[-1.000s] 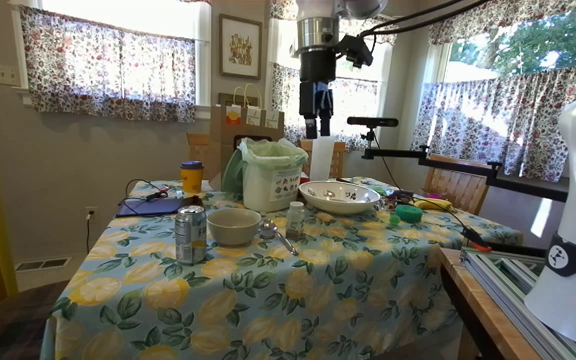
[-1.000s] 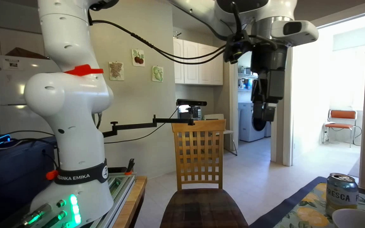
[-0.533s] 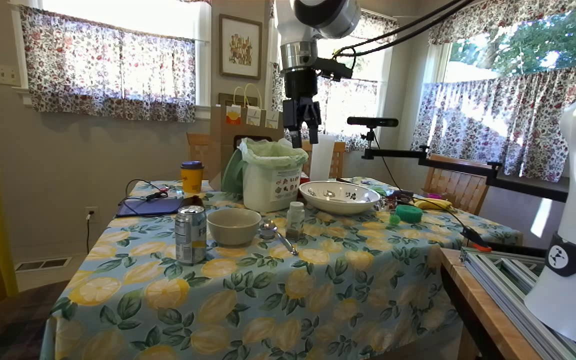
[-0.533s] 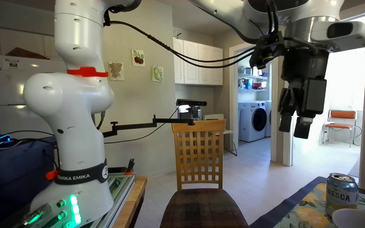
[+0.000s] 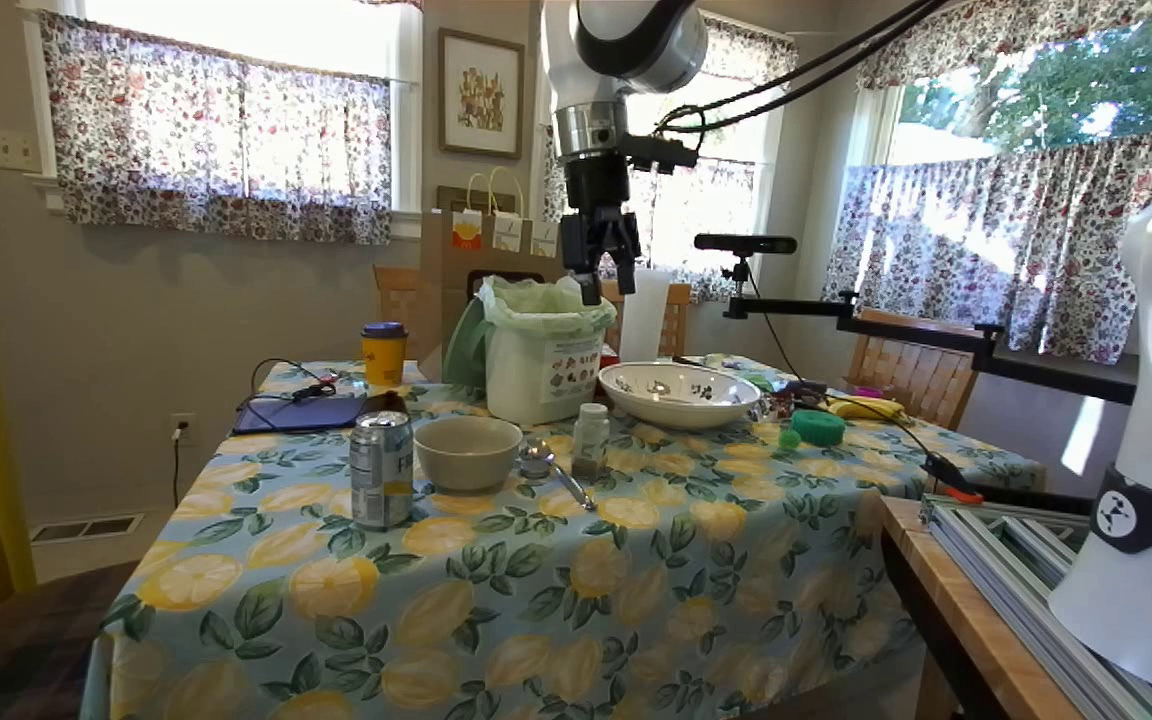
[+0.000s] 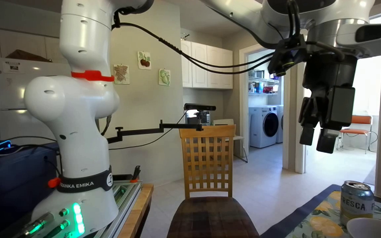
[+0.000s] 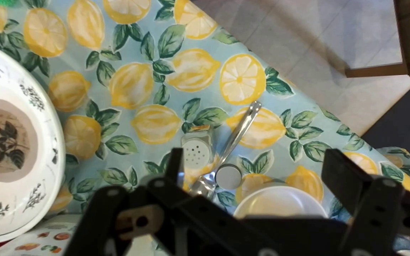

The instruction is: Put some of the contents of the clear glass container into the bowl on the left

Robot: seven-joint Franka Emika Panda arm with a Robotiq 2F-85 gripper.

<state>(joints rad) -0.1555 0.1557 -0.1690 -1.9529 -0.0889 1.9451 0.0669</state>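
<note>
Gripper [image 6: 316, 143] hangs well above the table [image 5: 681, 485], jaws spread wide and pointing down, only air between them. Tally follows from the near edge outward, sides as an exterior view gives them.

Toward the left of the near edge: one drinks can [image 5: 382, 470], upright. Close on its right sits the small bowl [image 5: 468, 458], one of two bowls on the table. I log it as plain, round, pale grey-white, standing level; my wrist view shows a pale inside, the lower part hidden by the gripper. One spoon [image 7: 239, 132] next, lying aslant, handle end toward the near edge, scoop just beside one small grey-topped round piece [image 7: 229, 176]. One glass container [image 5: 591, 440], clear-sided, stands upright just beside the spoon, top white and perforated, base looking darker.

Farther back, the wide bowl [image 5: 681, 412], second of the pair, white with a patterned rim. Just beside it, one pale bin [image 5: 521, 370] with a green liner. One yellow cup [image 5: 383, 358] stands toward the far left corner, near one flat dark blue item [image 5: 288, 418] lying along the left edge.

Past the bin I count one brown paper bag [image 5: 451, 275], and three curtained windows [image 5: 226, 130] beyond.
</note>
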